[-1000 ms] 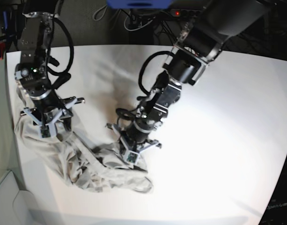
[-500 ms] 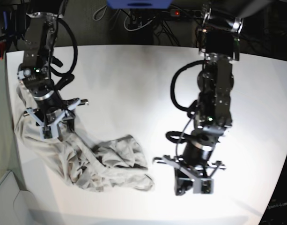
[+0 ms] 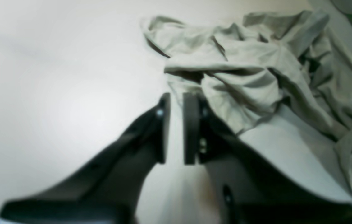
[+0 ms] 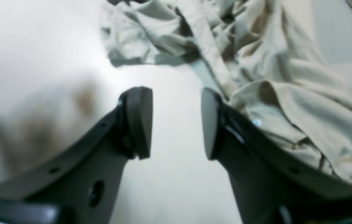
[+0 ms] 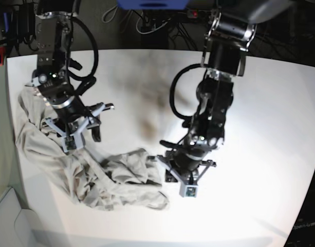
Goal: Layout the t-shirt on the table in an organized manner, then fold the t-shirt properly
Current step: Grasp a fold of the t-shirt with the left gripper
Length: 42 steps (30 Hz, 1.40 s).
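The t-shirt [image 5: 111,177] lies crumpled in a grey-beige heap on the front left of the white table [image 5: 260,128], trailing up along the left edge. My left gripper [image 5: 180,184] hovers just right of the heap's right edge. In the left wrist view the left gripper [image 3: 177,102] is open by a narrow gap, bare table between its fingers and the t-shirt [image 3: 256,71] beyond and to the right. My right gripper [image 5: 82,139] hangs over the shirt's upper left part. The right gripper [image 4: 176,105] is open and empty, with the t-shirt [image 4: 272,93] beside its right finger.
Cables and dark equipment [image 5: 157,23] sit beyond the table's far edge. The table's left edge [image 5: 12,103] runs close to the shirt, with a pale floor below it.
The left arm swung far out to the front right, then came back beside the heap with its jaws parted a little. The right gripper shifted slightly right.
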Motion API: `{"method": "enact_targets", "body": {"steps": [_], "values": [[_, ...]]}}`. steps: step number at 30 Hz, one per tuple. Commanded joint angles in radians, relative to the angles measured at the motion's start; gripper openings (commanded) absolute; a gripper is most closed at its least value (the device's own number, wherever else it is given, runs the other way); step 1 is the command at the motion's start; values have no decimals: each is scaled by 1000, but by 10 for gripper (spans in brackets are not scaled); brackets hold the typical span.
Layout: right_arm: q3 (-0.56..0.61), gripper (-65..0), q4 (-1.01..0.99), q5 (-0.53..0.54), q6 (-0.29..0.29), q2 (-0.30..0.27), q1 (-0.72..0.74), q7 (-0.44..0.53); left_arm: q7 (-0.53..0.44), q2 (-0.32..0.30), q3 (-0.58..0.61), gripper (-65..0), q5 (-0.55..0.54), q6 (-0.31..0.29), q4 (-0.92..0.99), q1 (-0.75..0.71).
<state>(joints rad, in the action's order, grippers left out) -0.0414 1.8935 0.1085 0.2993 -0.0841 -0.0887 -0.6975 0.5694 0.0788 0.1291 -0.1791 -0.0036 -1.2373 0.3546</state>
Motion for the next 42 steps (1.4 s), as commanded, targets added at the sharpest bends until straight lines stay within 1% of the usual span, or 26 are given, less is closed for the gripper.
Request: {"method": "enact_targets", "body": {"steps": [1, 4, 6, 7, 8, 9, 13, 20, 23, 26, 29, 31, 36, 38, 42], "values": [[-2, -388, 19, 4, 15, -7, 16, 28, -19, 23, 2, -467, -6, 6, 31, 41], [-2, -388, 21, 4, 15, -9, 13, 28, -21, 54, -1, -316, -6, 1, 146, 88], [-4, -388, 21, 4, 15, -9, 13, 28, -70, 62, 5, -203, -6, 0, 239, 126], [-2, -388, 21, 4, 15, -9, 14, 28, -111, 74, 5, -165, -6, 0, 288, 140], [-2, -388, 21, 4, 15, -9, 14, 28, -153, 78, 7, -142, -1, 0, 327, 149], [-2, -388, 21, 4, 15, -9, 13, 28, -183, 78, 7, -133, 2, 0, 360, 156], [-5, -388, 21, 4, 15, -9, 13, 28, -260, 78, 10, -132, -3, -2, 443, 169], [-8, -388, 21, 4, 15, -9, 11, 28, -351, 78, 215, -132, -6, 0, 486, 179], [-8, -388, 21, 4, 15, -9, 11, 28, -383, 78, 255, -132, -6, 6, 486, 179], [-8, -388, 21, 4, 15, -10, 11, 28, -395, 78, 252, -132, -6, 6, 488, 179], [-4, -388, 19, 4, 15, -29, 14, 28, -397, 78, 251, -132, -6, 7, 489, 179], [-4, -388, 19, 4, 15, -29, 17, 28, -397, 78, 251, -132, -6, 7, 491, 179], [-4, -388, 19, 4, 15, -29, 20, 28, -400, 78, 249, -132, -7, 7, 611, 197], [-4, -388, 19, 4, 15, -29, 20, 28, -423, 78, 249, -132, -7, 7, 661, 214], [-4, -388, 19, 4, 15, -29, 20, 29, -501, 78, 249, -132, -20, 7, 735, 234]]}}
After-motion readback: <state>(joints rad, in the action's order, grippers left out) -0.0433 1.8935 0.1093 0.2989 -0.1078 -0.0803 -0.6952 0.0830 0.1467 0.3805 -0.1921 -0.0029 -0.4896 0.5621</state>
